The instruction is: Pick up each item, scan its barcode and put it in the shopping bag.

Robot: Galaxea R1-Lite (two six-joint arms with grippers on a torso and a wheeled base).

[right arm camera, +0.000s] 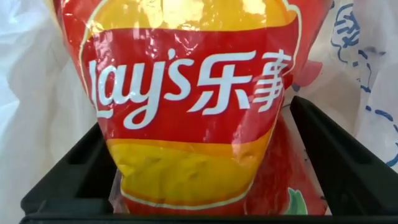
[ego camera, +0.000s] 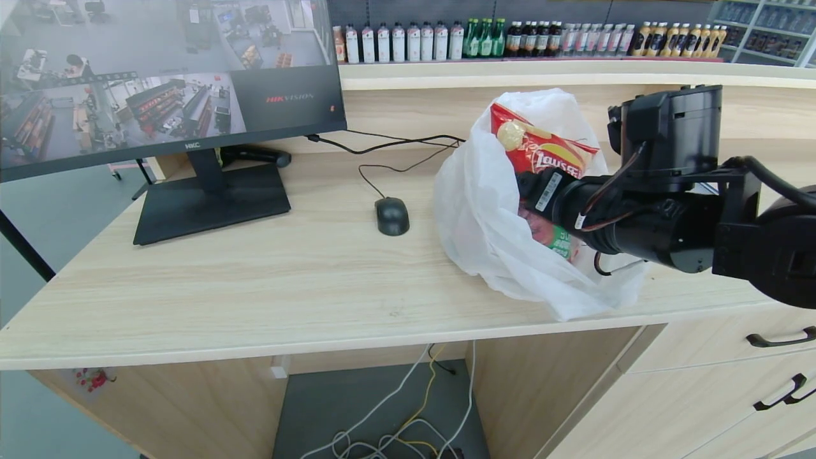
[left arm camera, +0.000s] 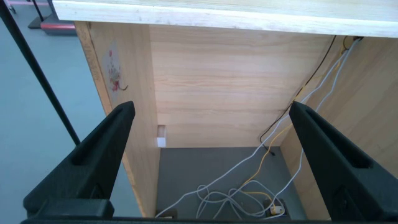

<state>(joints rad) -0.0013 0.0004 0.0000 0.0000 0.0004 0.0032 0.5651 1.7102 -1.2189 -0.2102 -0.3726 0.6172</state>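
Observation:
A red and yellow chips bag [ego camera: 542, 156] stands upright in the mouth of the white plastic shopping bag [ego camera: 484, 217] on the right side of the wooden counter [ego camera: 255, 280]. My right gripper [ego camera: 532, 191] reaches into the shopping bag from the right and is open around the lower part of the chips bag. In the right wrist view the chips bag [right arm camera: 193, 93] sits between the black fingers [right arm camera: 68, 168] of the right gripper [right arm camera: 199, 186], with the shopping bag's white plastic [right arm camera: 25, 93] around it. My left gripper [left arm camera: 208, 162] hangs open below the counter's front edge, holding nothing.
A monitor [ego camera: 159, 76] on a black stand fills the counter's back left, with a black handheld scanner [ego camera: 255, 155] behind it. A black mouse [ego camera: 391, 215] lies just left of the shopping bag. Loose cables [left arm camera: 236, 193] lie under the counter. Drawers [ego camera: 733, 376] are at lower right.

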